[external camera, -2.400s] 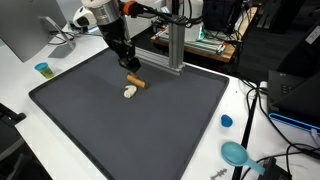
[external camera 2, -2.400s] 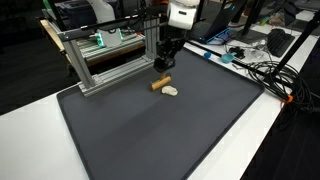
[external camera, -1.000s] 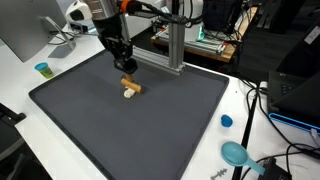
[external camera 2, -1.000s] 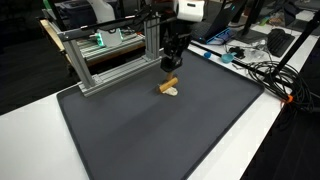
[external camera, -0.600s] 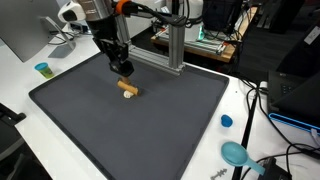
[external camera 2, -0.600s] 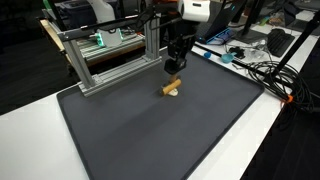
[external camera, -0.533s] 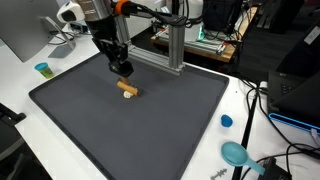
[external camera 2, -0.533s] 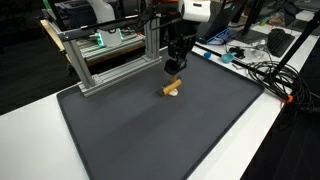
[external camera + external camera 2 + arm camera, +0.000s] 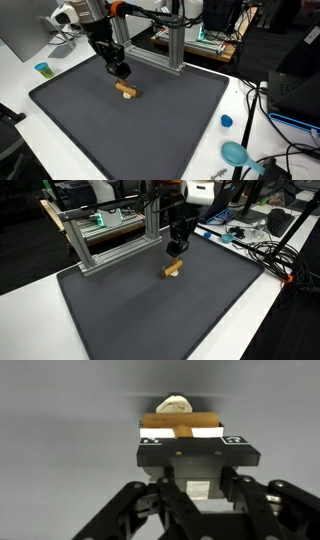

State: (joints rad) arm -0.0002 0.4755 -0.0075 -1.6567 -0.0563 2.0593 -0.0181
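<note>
"Checking the gripper (image 9: pixel 122 72) first: how is it standing?"

"It is hanging well above the dark mat (image 9: pixel 150 130) with its jaws drawn in narrow. The wooden roller's handle is between them, so I am recording it as loaded. It is gripping the roller."

"And the wooden roller (image 9: pixel 127 90)?"

"It is held by its handle between the fingertips. In the wrist view it is lying crosswise at 12 o'clock, beyond the tips. A pale piece (image 9: pixel 173 405) is sitting beyond it, also at 12 o'clock. It is either touching the roller or tucked partly under it, and I cannot tell which."

"Which step are you logging?"

"I am judging this as rolling the roller over the pale piece. The arm is moving with it in the jaws, and the aluminium frame (image 9: pixel 177 45) is standing well off at 1 o'clock, so it is not getting in the way."

"What is the next move calling for?"

"To set the roller down, the tips need to stay well above the mat, as it hangs below them. For a release, the jaws need to widen. At this width they are holding it."
</note>
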